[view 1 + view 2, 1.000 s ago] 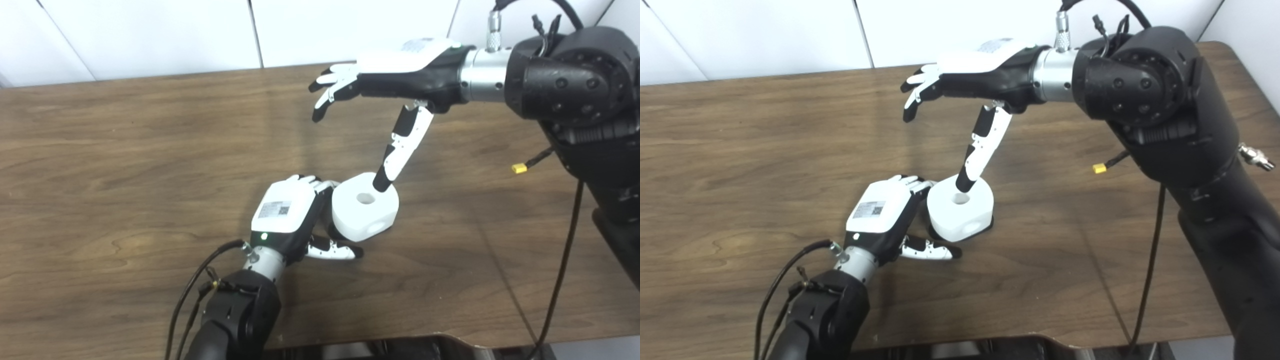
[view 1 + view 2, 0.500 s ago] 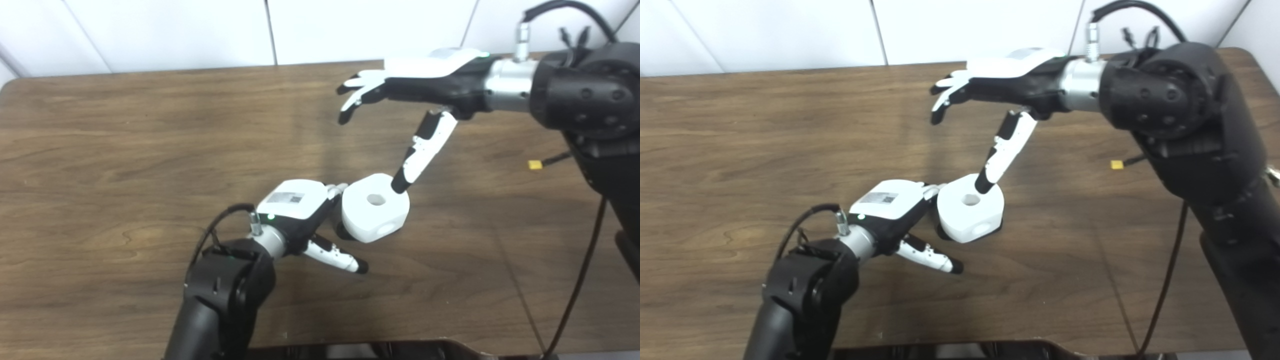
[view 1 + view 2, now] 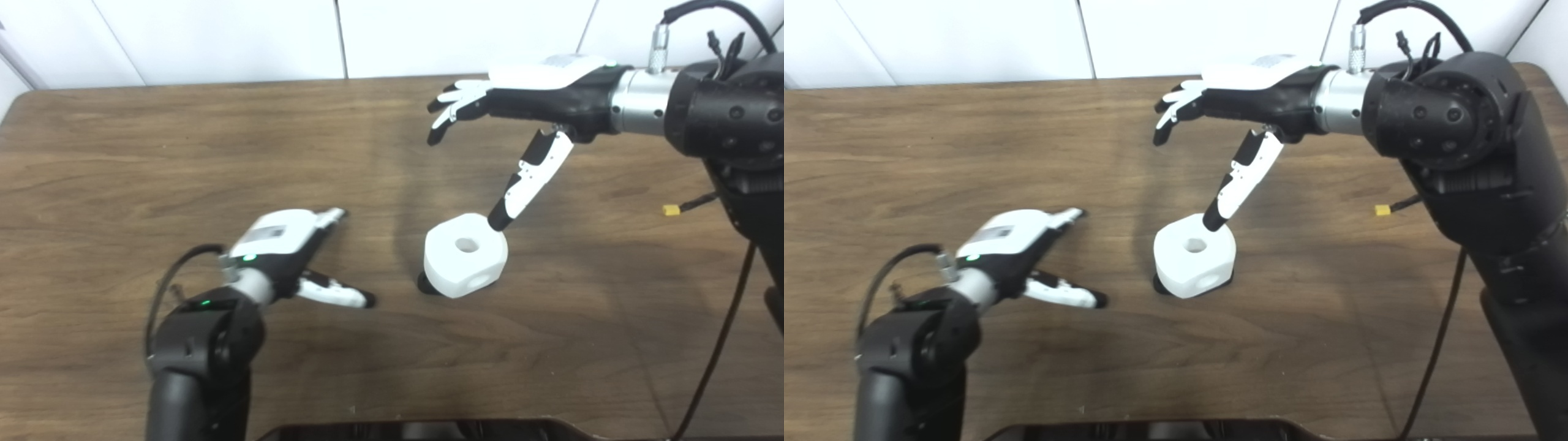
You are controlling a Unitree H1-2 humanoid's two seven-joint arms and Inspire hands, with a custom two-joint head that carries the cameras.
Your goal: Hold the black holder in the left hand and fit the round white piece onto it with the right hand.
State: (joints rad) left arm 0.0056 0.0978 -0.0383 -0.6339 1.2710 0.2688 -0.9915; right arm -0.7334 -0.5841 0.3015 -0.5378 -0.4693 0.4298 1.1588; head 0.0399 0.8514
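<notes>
The round white piece (image 3: 467, 255), with a hole in its top, sits on the black holder (image 3: 424, 283), of which only a dark edge shows underneath at the lower left. Both rest on the brown table (image 3: 122, 153). My left hand (image 3: 288, 245) is open, lying low over the table well to the left of the piece and touching nothing. My right hand (image 3: 520, 104) is open above and behind the piece, fingers spread to the left, its thumb (image 3: 527, 177) pointing down with the tip above the piece's upper right rim.
A small yellow connector (image 3: 670, 210) on a black cable hangs above the right side of the table. The right arm's black body (image 3: 735, 116) fills the right edge. A white wall (image 3: 245, 37) runs behind the table's far edge.
My left hand has let go of the holder and piece and drawn back to the left. The right hand stays open with its thumb above the piece. The camera has shifted.
</notes>
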